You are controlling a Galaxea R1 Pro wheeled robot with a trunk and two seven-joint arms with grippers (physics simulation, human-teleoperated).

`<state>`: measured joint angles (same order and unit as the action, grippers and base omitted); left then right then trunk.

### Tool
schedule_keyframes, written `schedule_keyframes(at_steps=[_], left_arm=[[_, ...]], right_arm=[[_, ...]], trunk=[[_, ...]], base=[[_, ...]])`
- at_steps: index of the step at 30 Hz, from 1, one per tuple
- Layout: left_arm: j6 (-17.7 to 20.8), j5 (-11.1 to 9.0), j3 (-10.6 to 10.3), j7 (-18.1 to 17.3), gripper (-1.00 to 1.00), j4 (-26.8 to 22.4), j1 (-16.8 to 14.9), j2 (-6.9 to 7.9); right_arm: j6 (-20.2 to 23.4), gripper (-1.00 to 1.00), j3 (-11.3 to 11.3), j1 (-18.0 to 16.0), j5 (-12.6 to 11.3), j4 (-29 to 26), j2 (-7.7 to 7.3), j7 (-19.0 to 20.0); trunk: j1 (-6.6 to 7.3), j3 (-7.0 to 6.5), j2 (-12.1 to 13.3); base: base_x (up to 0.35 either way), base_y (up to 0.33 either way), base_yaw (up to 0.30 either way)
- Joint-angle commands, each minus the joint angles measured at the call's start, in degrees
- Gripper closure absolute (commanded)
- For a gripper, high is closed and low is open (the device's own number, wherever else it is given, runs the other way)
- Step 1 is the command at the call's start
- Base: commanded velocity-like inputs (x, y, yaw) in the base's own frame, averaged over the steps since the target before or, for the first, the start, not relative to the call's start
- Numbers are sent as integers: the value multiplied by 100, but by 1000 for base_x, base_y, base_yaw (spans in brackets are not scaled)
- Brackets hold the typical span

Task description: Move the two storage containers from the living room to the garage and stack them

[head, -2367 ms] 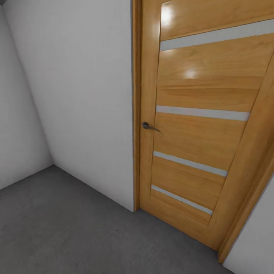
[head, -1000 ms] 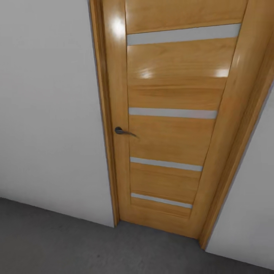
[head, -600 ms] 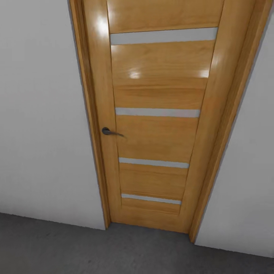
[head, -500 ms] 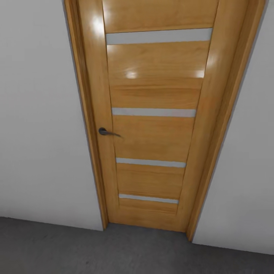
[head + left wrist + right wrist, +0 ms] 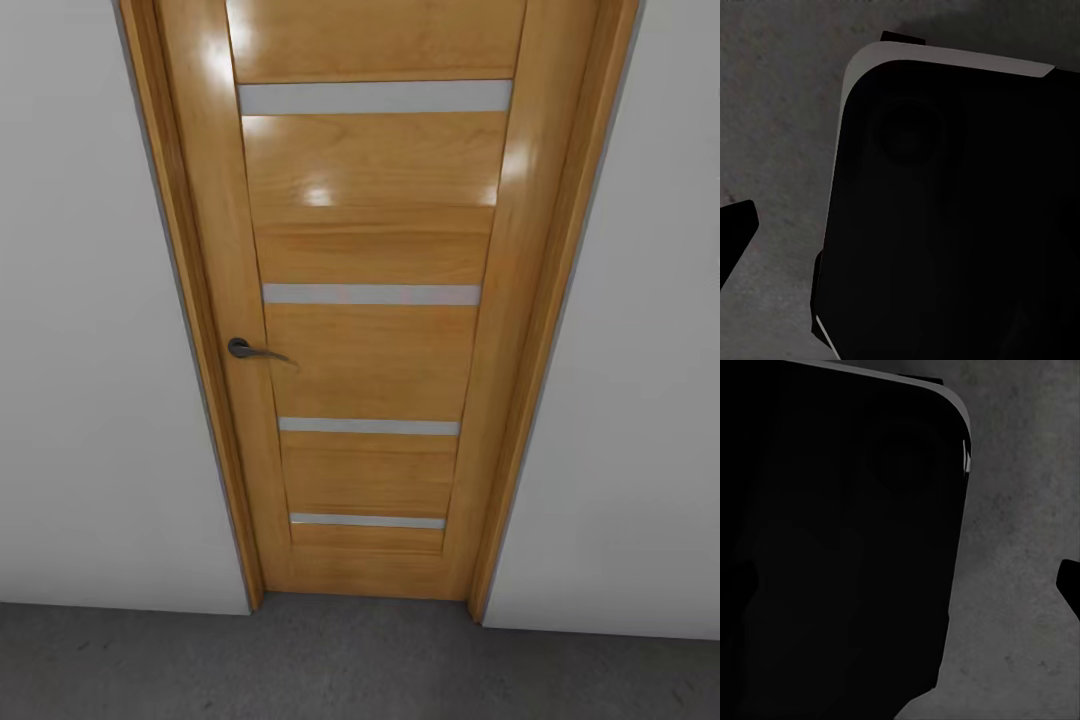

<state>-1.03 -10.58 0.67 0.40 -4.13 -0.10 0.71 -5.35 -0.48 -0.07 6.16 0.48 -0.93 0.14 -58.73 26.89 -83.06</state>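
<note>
The two storage containers are out of view, and so is the living room. I face a wall of the garage: white plaster (image 5: pixel 90 400) on both sides of a shut wooden plank door (image 5: pixel 370 350) with pale horizontal strips and a dark lever handle (image 5: pixel 245 350). The dark grey floor (image 5: pixel 350 660) runs along the foot of the wall. Each wrist view looks down at that rough grey floor (image 5: pixel 772 120) (image 5: pixel 1027 510) beside a big dark part of my own body (image 5: pixel 945 225) (image 5: pixel 832 547). One dark fingertip (image 5: pixel 735 229) pokes in at the left wrist view's edge, another fingertip (image 5: pixel 1071 585) at the right wrist view's edge.
The door frame (image 5: pixel 540 330) stands flush with the white wall. A strip of grey floor lies between me and the door.
The whole head picture has shifted: the camera turned right, so the door went from the right side to the middle. The room corner at the left has left the picture.
</note>
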Motion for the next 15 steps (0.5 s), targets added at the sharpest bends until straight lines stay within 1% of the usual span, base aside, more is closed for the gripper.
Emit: schedule_keyframes(at_steps=[1,15], left_arm=[[-11,-32,3,4,-100,0,-2,-1],[-11,-33,3,4,-100,0,1,-1]], right_arm=[[-23,-100,-8,-2,62,5,-2,2],[-25,-100,21,-2,103,5,-3,2]], trunk=[[0,4,-2],[0,4,-2]], base=[[0,0,-21],[2,2,-4]])
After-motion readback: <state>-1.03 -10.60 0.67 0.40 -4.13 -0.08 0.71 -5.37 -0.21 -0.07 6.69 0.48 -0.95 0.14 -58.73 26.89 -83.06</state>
